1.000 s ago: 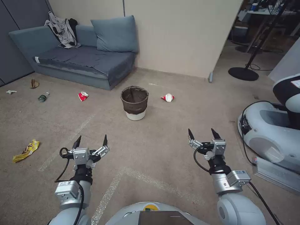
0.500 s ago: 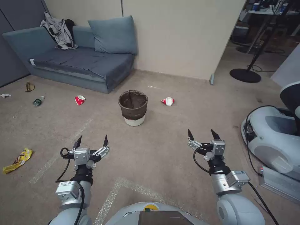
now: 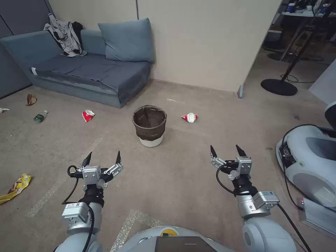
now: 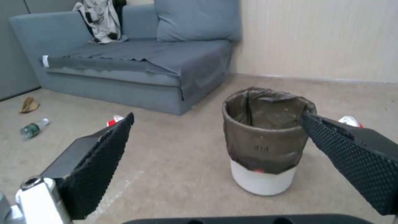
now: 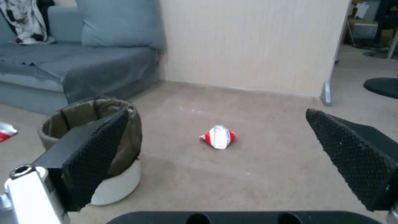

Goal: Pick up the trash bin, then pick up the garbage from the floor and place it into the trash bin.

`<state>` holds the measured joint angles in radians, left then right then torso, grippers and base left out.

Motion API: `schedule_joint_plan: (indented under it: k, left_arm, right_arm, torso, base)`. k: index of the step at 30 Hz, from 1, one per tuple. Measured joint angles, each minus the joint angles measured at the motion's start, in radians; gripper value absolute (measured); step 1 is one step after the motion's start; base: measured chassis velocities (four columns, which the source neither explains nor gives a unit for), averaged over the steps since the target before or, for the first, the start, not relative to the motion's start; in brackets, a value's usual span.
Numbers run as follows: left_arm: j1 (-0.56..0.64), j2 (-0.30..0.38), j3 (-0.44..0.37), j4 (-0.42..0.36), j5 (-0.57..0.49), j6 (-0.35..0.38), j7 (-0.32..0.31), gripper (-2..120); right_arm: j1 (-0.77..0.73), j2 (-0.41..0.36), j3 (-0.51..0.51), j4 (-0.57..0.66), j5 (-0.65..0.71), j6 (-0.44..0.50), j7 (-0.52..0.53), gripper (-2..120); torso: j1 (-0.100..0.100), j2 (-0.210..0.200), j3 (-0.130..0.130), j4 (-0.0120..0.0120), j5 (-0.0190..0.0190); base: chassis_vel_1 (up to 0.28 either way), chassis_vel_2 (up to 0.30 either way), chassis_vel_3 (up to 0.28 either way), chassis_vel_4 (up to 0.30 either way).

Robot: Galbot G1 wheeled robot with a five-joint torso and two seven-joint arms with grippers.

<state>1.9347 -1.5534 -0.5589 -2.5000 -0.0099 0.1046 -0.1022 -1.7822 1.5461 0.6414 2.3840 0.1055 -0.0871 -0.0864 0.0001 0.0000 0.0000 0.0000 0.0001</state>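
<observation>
The trash bin (image 3: 149, 125) (image 4: 264, 143) (image 5: 108, 149), white with a dark brown liner, stands upright on the carpet ahead of me. Garbage lies around it: a crushed red-and-white cup (image 3: 189, 117) (image 5: 217, 137) to its right, another cup (image 3: 88, 115) to its left, a small bottle (image 3: 40, 116) (image 4: 33, 128), a crumpled brown bag (image 3: 30, 99) (image 4: 29, 105), a white tissue (image 3: 3, 110) and a yellow wrapper (image 3: 15, 183) further left. My left gripper (image 3: 102, 157) and right gripper (image 3: 226, 151) hover open and empty, short of the bin.
A blue sofa (image 3: 87, 70) with a cushion and clothes stands against the back wall. Another robot's white base (image 3: 309, 161) sits at the right. A black round stand base (image 3: 279, 86) and a partition wall's end (image 3: 240, 91) are at the back right.
The whole view has shifted: the bin and litter now sit lower and nearer in the picture, so the camera has moved forward. Both grippers keep their open pose.
</observation>
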Motion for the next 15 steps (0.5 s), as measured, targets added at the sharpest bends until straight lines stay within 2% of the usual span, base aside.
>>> schedule_joint_plan:
  k: [15]
  left_arm:
    - [-0.002, 0.0, -0.002, 0.0, -0.003, 0.002, 0.001, 100]
  right_arm:
    - [0.002, 0.001, 0.001, -0.002, 0.0, 0.0, 0.002, 100]
  torso:
    - [0.0, 0.0, 0.0, 0.0, -0.0001]
  base:
    - [-0.091, 0.098, 0.098, -0.096]
